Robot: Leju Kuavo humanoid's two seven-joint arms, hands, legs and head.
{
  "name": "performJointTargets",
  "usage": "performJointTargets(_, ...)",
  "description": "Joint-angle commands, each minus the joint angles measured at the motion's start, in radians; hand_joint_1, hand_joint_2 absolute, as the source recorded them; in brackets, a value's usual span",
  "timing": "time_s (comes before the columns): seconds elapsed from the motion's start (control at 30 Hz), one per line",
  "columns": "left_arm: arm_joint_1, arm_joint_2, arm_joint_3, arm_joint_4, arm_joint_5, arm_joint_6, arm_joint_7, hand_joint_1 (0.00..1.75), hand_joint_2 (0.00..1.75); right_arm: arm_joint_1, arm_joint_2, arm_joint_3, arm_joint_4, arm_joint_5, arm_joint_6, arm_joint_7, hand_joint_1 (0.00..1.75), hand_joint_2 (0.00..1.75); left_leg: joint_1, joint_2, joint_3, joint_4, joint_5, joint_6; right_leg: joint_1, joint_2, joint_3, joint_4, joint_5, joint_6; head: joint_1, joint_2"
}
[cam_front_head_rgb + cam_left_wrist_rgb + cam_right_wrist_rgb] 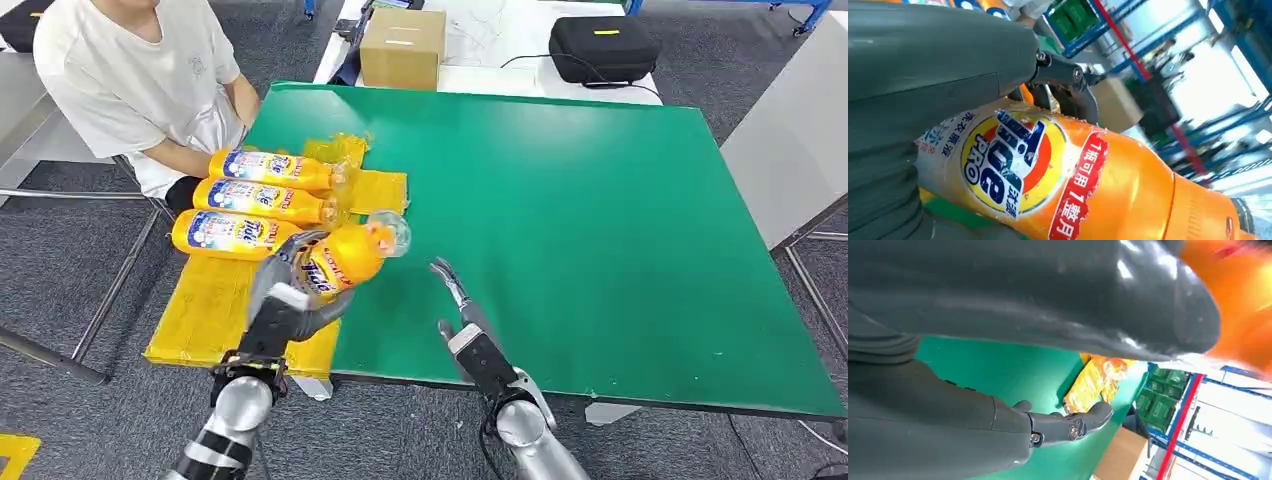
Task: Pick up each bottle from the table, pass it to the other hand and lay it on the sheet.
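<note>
My left hand [290,300] grips an orange detergent bottle [352,256] with a clear cap, held above the near left part of the green table [600,230], cap pointing right. The left wrist view shows the bottle's [1108,190] label close up under my fingers [1068,95]. My right hand [462,315] is over the table just right of the bottle, holding nothing, fingers extended and apart [1068,422]. Three more orange bottles [262,200] lie side by side on the yellow sheet [215,310] at the table's left end.
A person in a white shirt [140,80] sits at the far left, beside the sheet. A cardboard box [402,47] and a black case [603,47] stand on the white table beyond. Open green surface extends to the right.
</note>
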Motion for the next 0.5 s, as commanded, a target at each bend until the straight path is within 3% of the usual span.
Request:
performJointTargets(0.03, -0.168, 0.048, 0.021, 0.282, -0.246, 0.069, 0.166, 1.75, 1.75, 0.115, -0.024, -0.075, -0.182, 0.014, -0.003, 0.002, 0.0, 0.0, 0.001, -0.004, 0.004, -0.001, 0.0, -0.002, 0.001, -0.004, 0.005, -0.001, -0.002, -0.002, 0.0, 0.0)
performJointTargets(0.2, -0.087, 0.106, 0.1, 0.156, -0.447, 0.048, 0.269, 1.75, 1.75, 0.259, -0.029, -0.179, -0.33, 0.017, -0.014, -0.001, 0.0, 0.0, 0.001, -0.002, 0.005, -0.001, -0.002, -0.002, 0.001, -0.002, 0.006, -0.001, -0.003, -0.002, 0.0, 0.0)
performJointTargets(0.33, -0.056, 0.142, 0.151, 0.123, -0.507, -0.023, 0.301, 1.75, 1.75, 0.293, -0.015, -0.25, -0.339, 0.001, -0.018, 0.0, 0.0, 0.0, 0.001, 0.001, 0.005, -0.001, -0.003, -0.002, 0.001, 0.001, 0.005, 0.0, -0.003, -0.002, 0.0, 0.0)
performJointTargets(0.5, -0.072, 0.196, 0.124, 0.146, -0.614, -0.118, 0.351, 1.75, 1.75, 0.292, 0.003, -0.282, -0.326, -0.011, -0.01, 0.0, 0.0, 0.0, 0.001, 0.0, 0.001, 0.0, -0.002, -0.003, 0.001, 0.0, 0.001, 0.0, -0.002, -0.002, 0.0, 0.0)
